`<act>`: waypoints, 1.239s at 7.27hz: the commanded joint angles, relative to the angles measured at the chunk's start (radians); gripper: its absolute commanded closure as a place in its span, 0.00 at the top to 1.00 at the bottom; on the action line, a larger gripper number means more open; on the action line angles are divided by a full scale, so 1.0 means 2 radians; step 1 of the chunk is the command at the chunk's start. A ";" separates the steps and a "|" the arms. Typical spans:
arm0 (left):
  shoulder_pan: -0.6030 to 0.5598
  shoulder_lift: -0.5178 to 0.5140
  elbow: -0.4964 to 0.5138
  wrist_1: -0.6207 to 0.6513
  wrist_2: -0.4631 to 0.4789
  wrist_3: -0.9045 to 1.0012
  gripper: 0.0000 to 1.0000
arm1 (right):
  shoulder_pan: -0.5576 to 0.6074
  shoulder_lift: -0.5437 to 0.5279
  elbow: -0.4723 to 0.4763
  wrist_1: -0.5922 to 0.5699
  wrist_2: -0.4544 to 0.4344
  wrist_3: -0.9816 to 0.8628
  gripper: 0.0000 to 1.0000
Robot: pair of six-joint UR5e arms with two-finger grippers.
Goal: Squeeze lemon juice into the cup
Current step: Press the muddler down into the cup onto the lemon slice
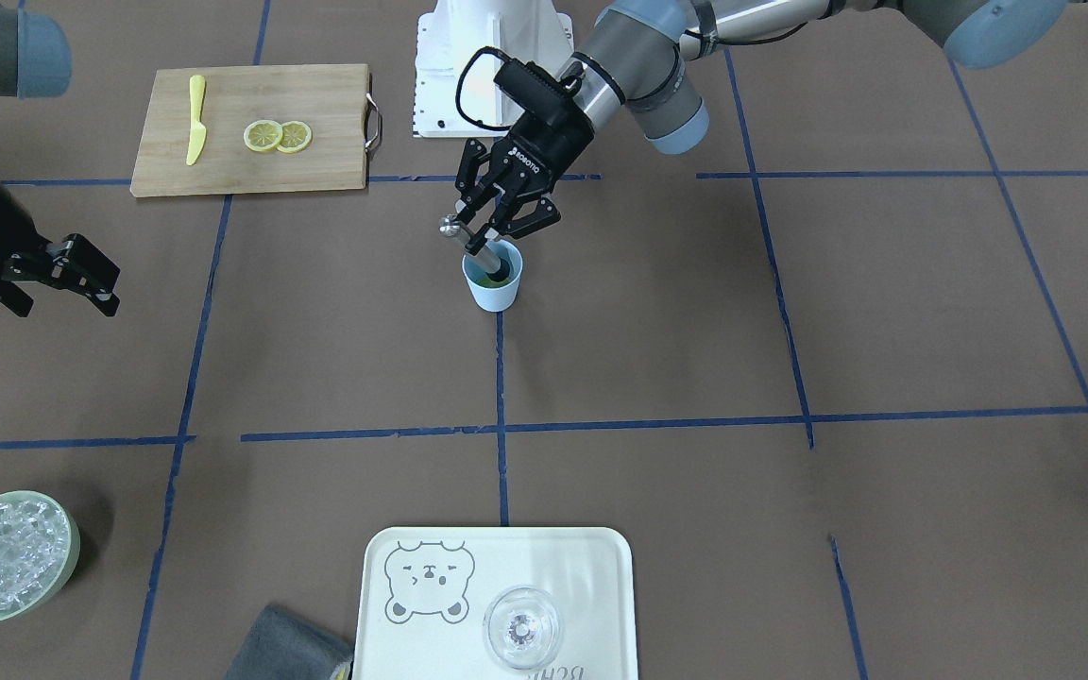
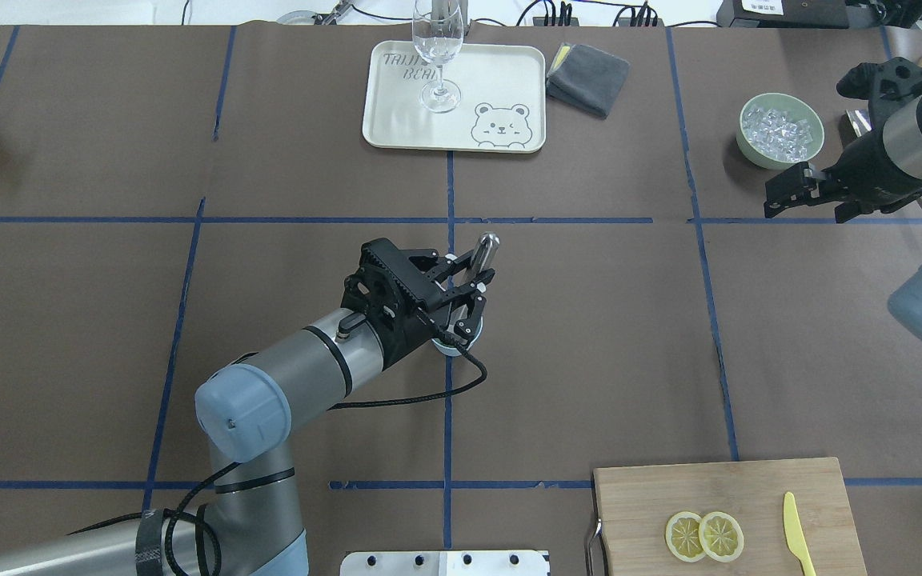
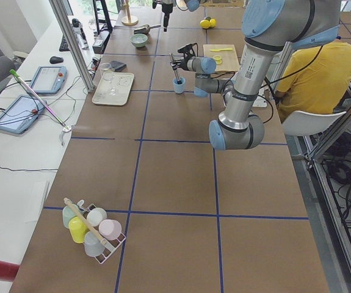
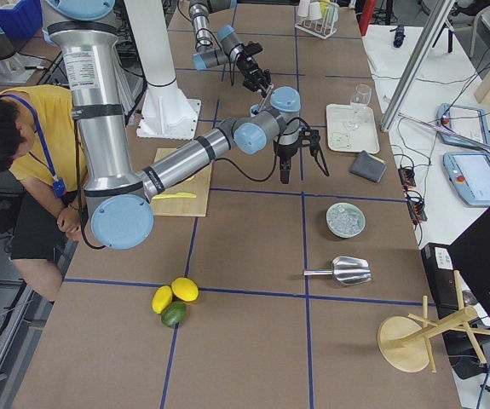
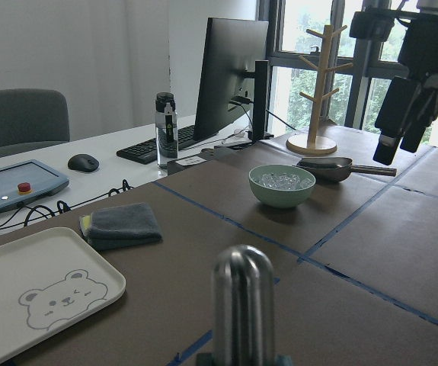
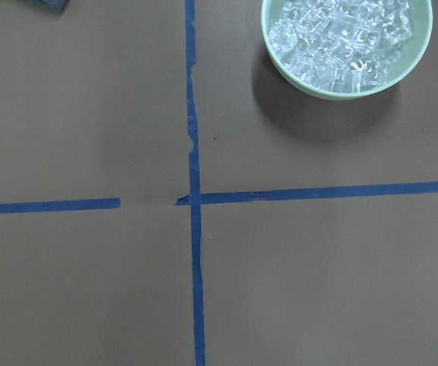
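On the brown tabletop (image 1: 657,331), the left gripper (image 1: 504,219) jaws clamp a steel rod (image 1: 464,236) in the cup (image 1: 494,291), while the right gripper (image 1: 67,300) jaws are apart.

Brown table (image 1: 884,312), blue tape grid (image 1: 500,378), daylit windows (image 5: 302,38) behind.

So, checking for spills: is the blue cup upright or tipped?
Upright: the cup stands on its base, rim up, a metal rod poking in.

The rod's (image 1: 468,242) lower end is hidden inside the cup (image 1: 494,291); a greenish tint there may be the lemon (image 1: 480,274).
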 commanded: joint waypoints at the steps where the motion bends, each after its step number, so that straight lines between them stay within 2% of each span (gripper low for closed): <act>1: 0.006 0.000 0.018 -0.008 0.001 0.000 0.00 | 0.000 0.000 0.000 0.000 0.000 0.000 1.00; 5: 0.007 -0.011 0.002 -0.011 0.000 0.001 0.00 | 0.002 0.001 0.000 0.000 0.003 0.001 1.00; 7: -0.015 -0.012 -0.041 -0.010 -0.001 0.040 0.00 | 0.002 0.000 -0.002 0.000 0.003 -0.001 1.00; 9: -0.041 -0.024 -0.086 -0.006 -0.002 0.032 0.00 | 0.003 0.000 -0.002 0.000 0.005 0.000 1.00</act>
